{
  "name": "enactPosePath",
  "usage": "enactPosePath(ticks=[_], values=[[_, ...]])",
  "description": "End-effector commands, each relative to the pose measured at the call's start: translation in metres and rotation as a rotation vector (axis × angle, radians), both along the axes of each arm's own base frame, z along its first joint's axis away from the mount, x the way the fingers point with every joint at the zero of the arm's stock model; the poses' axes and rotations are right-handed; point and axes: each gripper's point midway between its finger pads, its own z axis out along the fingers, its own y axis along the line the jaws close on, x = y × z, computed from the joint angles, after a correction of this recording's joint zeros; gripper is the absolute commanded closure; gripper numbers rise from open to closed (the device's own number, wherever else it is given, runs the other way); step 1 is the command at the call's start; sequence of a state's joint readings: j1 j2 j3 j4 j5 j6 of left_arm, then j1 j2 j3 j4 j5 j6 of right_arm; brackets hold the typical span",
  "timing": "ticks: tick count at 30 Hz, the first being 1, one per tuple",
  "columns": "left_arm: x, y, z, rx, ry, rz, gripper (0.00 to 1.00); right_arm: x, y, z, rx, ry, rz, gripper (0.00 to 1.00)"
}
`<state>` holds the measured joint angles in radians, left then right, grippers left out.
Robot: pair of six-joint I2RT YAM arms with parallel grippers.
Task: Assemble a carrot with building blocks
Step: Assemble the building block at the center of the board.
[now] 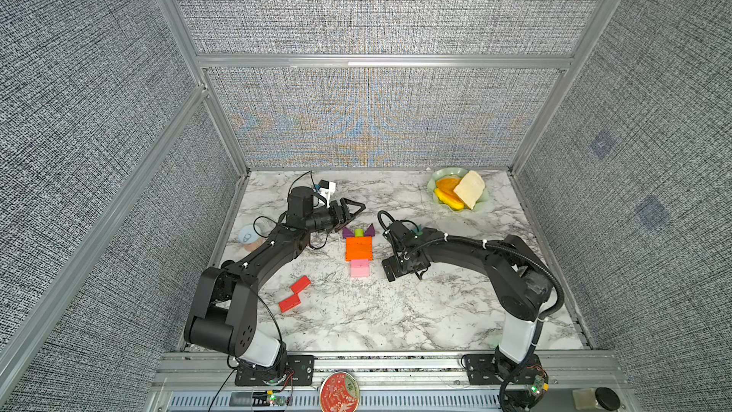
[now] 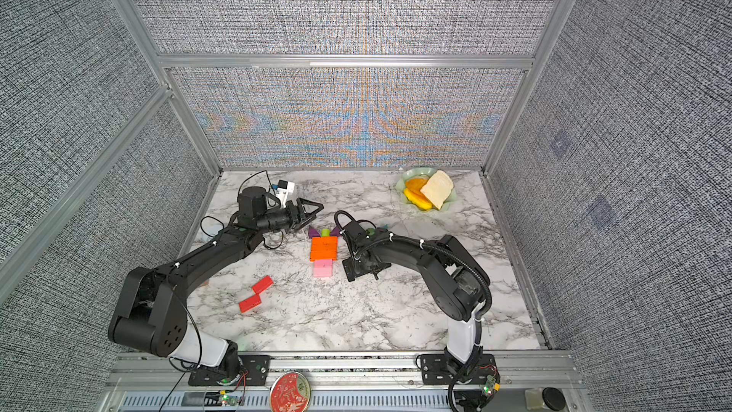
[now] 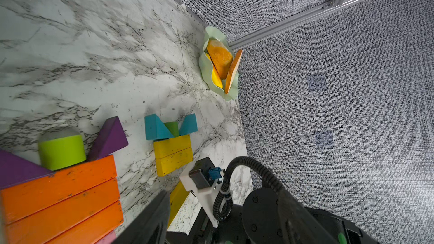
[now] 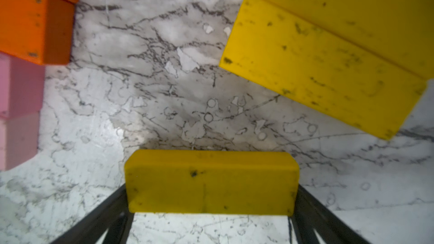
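Both top views show a carrot figure flat on the marble: orange bars (image 1: 359,248), pink bars (image 1: 359,268), purple triangles (image 1: 347,232) and a lime-green stub (image 1: 359,233). My left gripper (image 1: 358,208) hovers just behind its left side, open and empty, with both fingers (image 3: 150,217) in the left wrist view. A second figure stands to the right, made of teal triangles (image 3: 156,127), a green stub (image 3: 172,128) and two yellow bars (image 3: 172,153). My right gripper (image 4: 212,184) is open, its fingers beside the ends of a third yellow bar (image 4: 211,181). Two red bars (image 1: 295,295) lie loose at front left.
A pale green dish (image 1: 435,176) with fruit slices and a bread slice sits in the back right corner. A small round object (image 1: 249,235) lies by the left wall under the left arm. Fabric walls close in three sides. The right arm (image 1: 475,251) covers the yellow figure from above.
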<state>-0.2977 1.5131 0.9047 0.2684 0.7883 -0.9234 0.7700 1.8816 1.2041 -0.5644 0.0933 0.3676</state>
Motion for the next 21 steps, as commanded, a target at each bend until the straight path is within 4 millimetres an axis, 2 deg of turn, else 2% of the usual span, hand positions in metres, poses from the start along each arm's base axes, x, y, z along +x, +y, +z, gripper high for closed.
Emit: enactPosePath(ticks=[1, 6, 9, 17, 21], values=[[0.001, -0.001, 0.004, -0.009, -0.021, -0.008, 0.26, 0.000, -0.001, -0.003, -0.024, 0.003, 0.009, 0.01], [0.000, -0.001, 0.005, -0.009, -0.021, -0.007, 0.26, 0.001, -0.005, 0.002, -0.038, -0.017, -0.024, 0.02], [0.000, -0.001, 0.004, -0.011, -0.020, -0.009, 0.26, 0.002, -0.007, 0.007, -0.029, -0.028, -0.059, 0.06], [0.001, -0.001, 0.004, -0.011, -0.019, -0.006, 0.26, 0.016, -0.030, 0.019, 0.000, -0.084, -0.277, 0.08], [0.000, -0.001, 0.006, -0.015, -0.021, -0.007, 0.26, 0.020, -0.031, 0.018, 0.045, -0.074, -0.337, 0.08]])
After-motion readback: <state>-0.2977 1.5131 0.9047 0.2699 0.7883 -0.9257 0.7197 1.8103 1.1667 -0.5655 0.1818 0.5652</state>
